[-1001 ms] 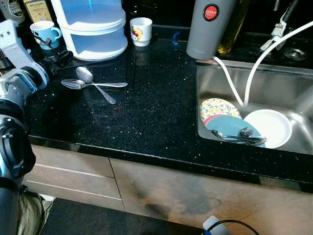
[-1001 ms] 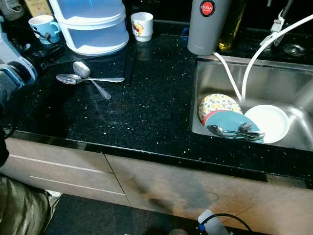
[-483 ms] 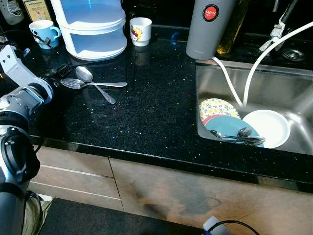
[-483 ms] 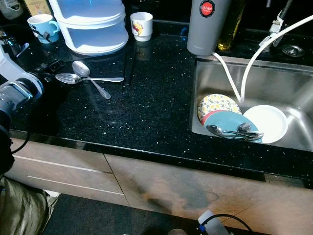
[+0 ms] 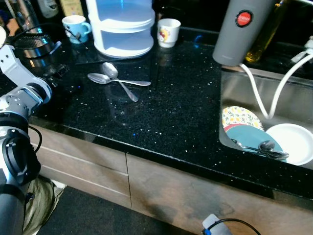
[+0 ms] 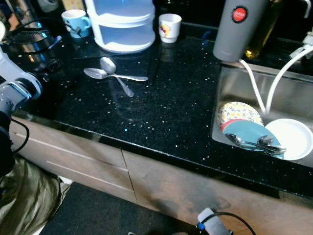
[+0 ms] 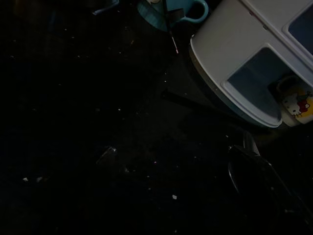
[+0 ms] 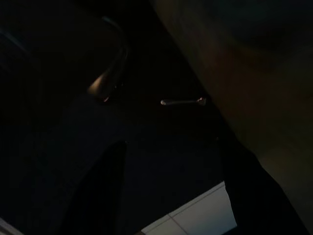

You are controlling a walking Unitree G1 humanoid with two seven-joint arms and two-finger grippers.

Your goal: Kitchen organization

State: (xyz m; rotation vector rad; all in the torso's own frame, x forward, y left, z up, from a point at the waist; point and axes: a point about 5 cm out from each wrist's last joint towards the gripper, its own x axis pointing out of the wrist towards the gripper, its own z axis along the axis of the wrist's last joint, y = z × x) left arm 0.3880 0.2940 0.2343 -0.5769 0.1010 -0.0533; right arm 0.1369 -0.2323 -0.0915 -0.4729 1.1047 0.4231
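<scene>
The black speckled surface (image 5: 171, 112) carries two crossed spoons (image 5: 119, 81) in front of a white stacked container (image 5: 123, 27). A white printed cup (image 5: 168, 32) stands just beside the container on its right; a blue mug (image 5: 76, 27) stands on its left. A grey flask (image 5: 238, 30) stands at the sink's back left corner. In the steel sink (image 6: 293, 88) lie a floral plate (image 6: 238, 113), a teal plate (image 6: 247, 131) and a white plate (image 6: 293, 138), with more spoons (image 6: 257, 143) lying across the teal plate. One white hose loops down into the sink.

The left arm reaches over the surface's left end, and the left hand (image 5: 57, 72) sits near the crossed spoons, apart from them; whether its fingers are open or closed cannot be told. The left wrist view adds detail that the head views lack: the cup's cartoon print (image 7: 298, 105) and the underside edge of the container. It is otherwise dark.

The right wrist view is very dark. The right hand (image 8: 168, 191) hangs with its two fingers spread apart, gripping nothing, above a dim floor.

Compared with the earlier frames, the camera has shifted, so the whole scene sits further right in the picture. The spoons, cups and plates keep the same arrangement. The left hand remains beside the spoons.
</scene>
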